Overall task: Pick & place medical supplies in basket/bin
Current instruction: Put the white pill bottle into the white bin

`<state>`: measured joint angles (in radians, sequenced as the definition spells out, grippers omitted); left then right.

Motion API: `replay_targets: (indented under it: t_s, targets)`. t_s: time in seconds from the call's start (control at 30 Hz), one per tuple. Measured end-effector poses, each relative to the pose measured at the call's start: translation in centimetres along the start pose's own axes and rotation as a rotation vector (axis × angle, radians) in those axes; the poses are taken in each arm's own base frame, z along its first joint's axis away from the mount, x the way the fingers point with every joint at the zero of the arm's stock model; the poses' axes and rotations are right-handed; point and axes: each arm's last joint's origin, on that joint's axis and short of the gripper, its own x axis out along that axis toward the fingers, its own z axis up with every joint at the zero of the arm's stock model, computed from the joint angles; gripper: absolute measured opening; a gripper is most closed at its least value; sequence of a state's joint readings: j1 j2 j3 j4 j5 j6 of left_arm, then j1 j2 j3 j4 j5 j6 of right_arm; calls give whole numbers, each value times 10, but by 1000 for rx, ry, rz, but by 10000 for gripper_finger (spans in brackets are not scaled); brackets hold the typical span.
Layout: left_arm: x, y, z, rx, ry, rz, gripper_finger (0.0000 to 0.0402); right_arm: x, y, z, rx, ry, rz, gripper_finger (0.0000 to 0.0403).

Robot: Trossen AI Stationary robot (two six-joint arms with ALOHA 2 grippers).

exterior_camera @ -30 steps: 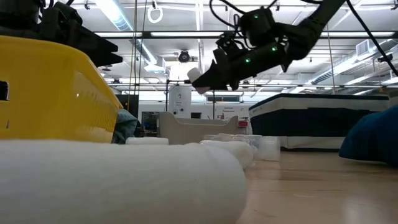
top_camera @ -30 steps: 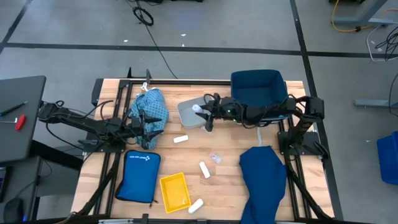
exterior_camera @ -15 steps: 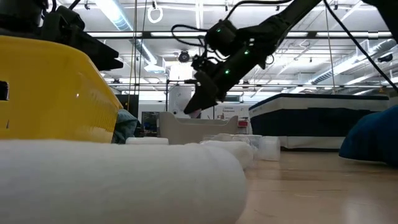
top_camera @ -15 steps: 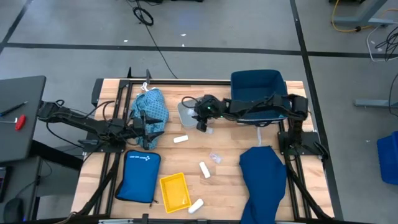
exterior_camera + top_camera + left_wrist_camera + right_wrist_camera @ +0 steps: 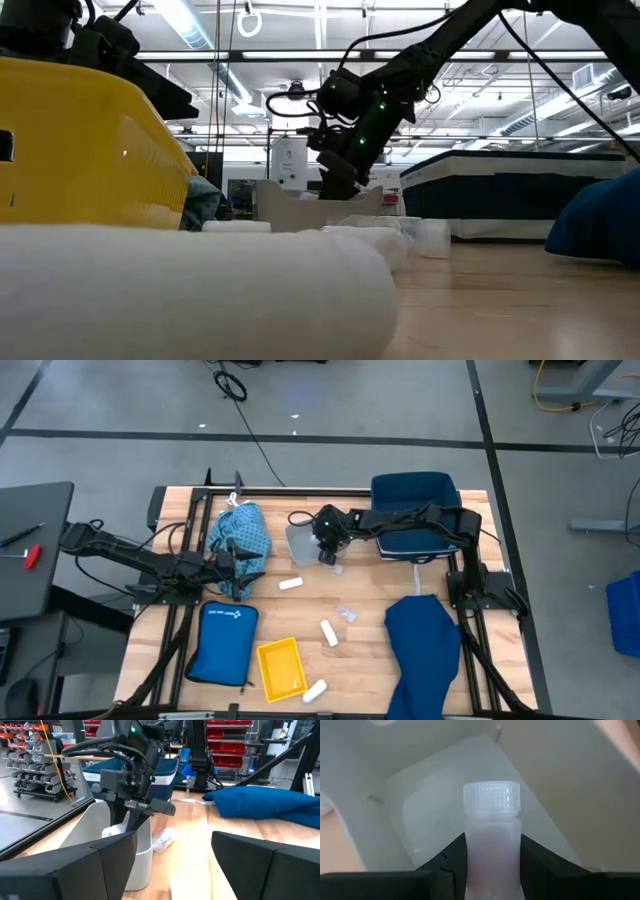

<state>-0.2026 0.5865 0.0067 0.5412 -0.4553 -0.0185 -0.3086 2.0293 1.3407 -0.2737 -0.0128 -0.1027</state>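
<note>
My right gripper [image 5: 324,550] reaches down into the pale grey bin [image 5: 300,540] at the table's far middle, shut on a small white vial with a ribbed cap [image 5: 491,797]. In the left wrist view the vial [image 5: 112,831] shows just inside the bin's wall [image 5: 140,865]. My left gripper [image 5: 247,567] waits open and level beside the light blue patterned cloth [image 5: 240,532]. White rolls [image 5: 290,584] [image 5: 328,632] [image 5: 315,690] and a clear vial [image 5: 346,614] lie on the wood. The navy cloth [image 5: 422,645] lies at the near right. My right gripper pinches the vial's body [image 5: 492,847] just under the cap, between its two fingers [image 5: 451,856]. The vial lies along the fingers with its cap ahead of the tips. The fingers slant down from the table's right. The vial hangs inside the bin, clear of its floor as far as shows.
A navy bin [image 5: 415,510] stands at the far right behind my right arm. A flat blue pouch [image 5: 223,643] and a yellow tray [image 5: 280,667] lie near the front edge. Bare wood shows between the rolls at mid-table.
My right gripper has gone toward the table's left and down, tipping from nearly level to pointing steeply down. It has carried the vial from above the bin's right side down into the bin. It has stayed shut on the vial throughout.
</note>
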Motion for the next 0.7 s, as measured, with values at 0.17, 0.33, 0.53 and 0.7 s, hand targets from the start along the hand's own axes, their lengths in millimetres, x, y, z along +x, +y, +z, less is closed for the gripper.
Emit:
replay_targets:
  t_s: [0.17,0.33,0.53,0.7]
  targets:
    - [0,0,-1,2,4,0,261,0,-1,-2,2,16,1,135]
    - [0,0,0,-1,4,1,261,0,-1,-2,-5,18,4,191]
    - [0,0,-1,-4,4,1,261,0,0,-3,-30,25,28,212]
    - [0,0,-1,-5,4,1,261,-1,5,-1,-67,14,32,205]
